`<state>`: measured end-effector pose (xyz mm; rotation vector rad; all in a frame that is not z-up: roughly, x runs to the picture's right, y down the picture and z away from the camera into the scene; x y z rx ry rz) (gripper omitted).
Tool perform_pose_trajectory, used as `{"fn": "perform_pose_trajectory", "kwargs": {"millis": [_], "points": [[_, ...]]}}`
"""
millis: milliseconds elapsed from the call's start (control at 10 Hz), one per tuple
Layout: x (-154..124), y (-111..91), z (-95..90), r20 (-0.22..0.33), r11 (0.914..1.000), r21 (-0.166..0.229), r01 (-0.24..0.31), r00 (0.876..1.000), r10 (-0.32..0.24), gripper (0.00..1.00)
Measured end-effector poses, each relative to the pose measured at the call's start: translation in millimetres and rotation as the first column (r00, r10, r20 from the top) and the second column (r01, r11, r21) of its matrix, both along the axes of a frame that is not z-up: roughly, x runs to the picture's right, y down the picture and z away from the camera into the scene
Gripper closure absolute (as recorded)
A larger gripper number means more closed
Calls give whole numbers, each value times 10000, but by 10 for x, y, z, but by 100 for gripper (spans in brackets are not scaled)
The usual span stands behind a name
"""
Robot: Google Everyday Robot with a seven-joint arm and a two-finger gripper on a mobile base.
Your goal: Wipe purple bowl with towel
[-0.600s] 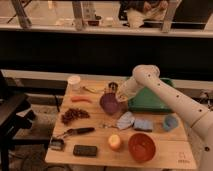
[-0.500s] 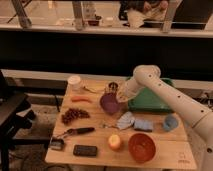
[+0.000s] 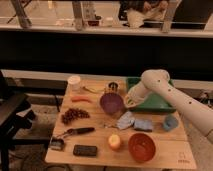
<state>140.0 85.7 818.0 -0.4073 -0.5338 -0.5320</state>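
— Two bowls sit on the wooden table (image 3: 165,150); which one belongs to the task?
— The purple bowl (image 3: 112,103), near the middle of the table, just left of the green tray (image 3: 155,104). The red bowl (image 3: 141,147) is at the front edge, well apart from it.
— And the gripper?
— The gripper (image 3: 128,101) is at the end of the white arm (image 3: 170,95), which reaches in from the right (across the tray). It is at the purple bowl's right rim, touching it or very nearly; I cannot tell which. Whether it is spread, pressed together or pinching something, I cannot tell either.
— Where is the towel?
— The towel (image 3: 126,120) lies crumpled on the table just in front of the purple bowl, a pale grey-blue heap, with a bluer cloth (image 3: 144,124) just beside it on the right.
— Anything else close by?
— A small can (image 3: 113,87) just behind the bowl, a white cup (image 3: 74,81) at the back left corner, dark grapes (image 3: 74,115) to the left, and an orange fruit (image 3: 114,142) beside the red bowl.
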Motion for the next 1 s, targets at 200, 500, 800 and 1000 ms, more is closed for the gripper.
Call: {"fn": "perform_pose_trajectory", "kwargs": {"millis": [200, 500, 800, 1000], "points": [[56, 129, 2, -73, 9997, -198, -128, 9999, 126, 26], [110, 273, 41, -139, 9987, -439, -249, 9996, 244, 20], [141, 394, 99, -140, 9967, -729, -367, 9993, 358, 20], [126, 442, 106, -151, 9955, -848, -418, 9991, 406, 20]]}}
